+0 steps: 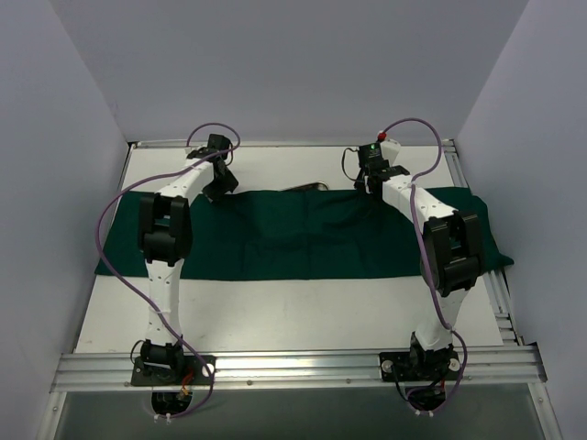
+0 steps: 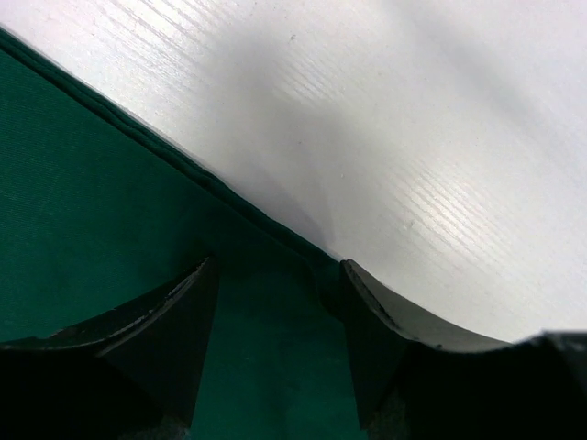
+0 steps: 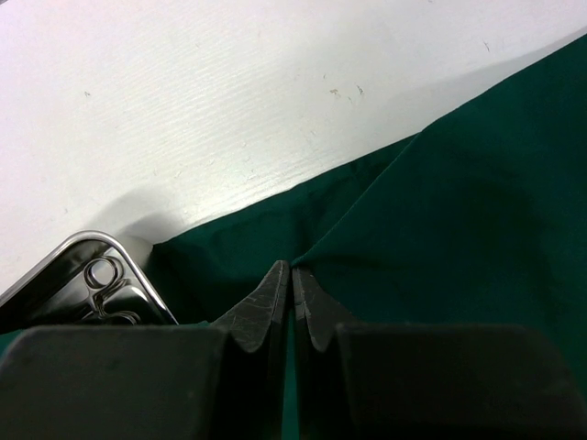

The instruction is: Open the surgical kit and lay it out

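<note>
Where green drape (image 1: 303,243) lies flat, shiny tray (image 3: 64,275) peeks out.

Both arms stretched toward the far edge of the counter, elbows up.
Left arm (image 1: 165,229) leans in from the near-left corner; left gripper (image 2: 278,275) tipped down, fingers (image 2: 174,312) spread wide, nothing between them. Right arm (image 1: 449,243) leans in from the near-right corner; right gripper (image 3: 291,280) tipped down, fingers (image 3: 261,307) pressed together on a pinched fold of cloth (image 3: 440,211).
</note>
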